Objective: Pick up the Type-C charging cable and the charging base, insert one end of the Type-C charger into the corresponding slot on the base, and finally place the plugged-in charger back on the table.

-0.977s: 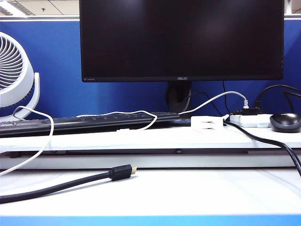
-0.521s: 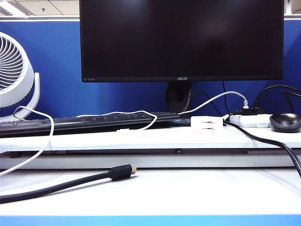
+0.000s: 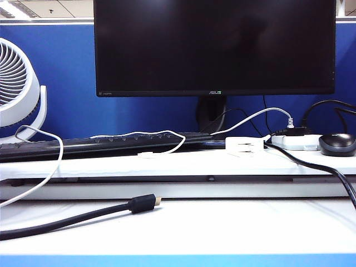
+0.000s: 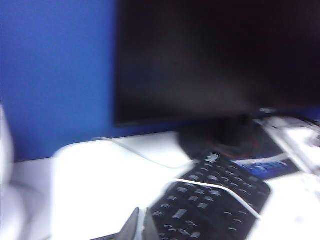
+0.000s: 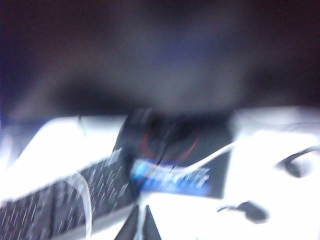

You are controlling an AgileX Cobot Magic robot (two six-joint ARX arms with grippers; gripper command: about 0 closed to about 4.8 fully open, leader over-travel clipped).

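Note:
The Type-C charging cable (image 3: 158, 133) loops over the black keyboard (image 3: 83, 146), and its small plug end (image 3: 146, 155) lies on the raised shelf of the table (image 3: 183, 164). The charging base (image 3: 245, 146) sits on that shelf below the monitor stand. Neither gripper shows in the exterior view. In the blurred left wrist view my left gripper (image 4: 141, 225) is shut and empty above the keyboard's end, near a white cord (image 4: 220, 192). In the right wrist view, also blurred, my right gripper (image 5: 139, 222) is shut and empty beside the keyboard (image 5: 60, 200).
A thick black cable with a gold-tipped plug (image 3: 143, 203) lies on the lower table surface. A white power strip (image 3: 297, 142) and a dark mouse (image 3: 337, 143) sit at the shelf's right. A white fan (image 3: 16, 89) stands at the left, and a large monitor (image 3: 214, 47) behind.

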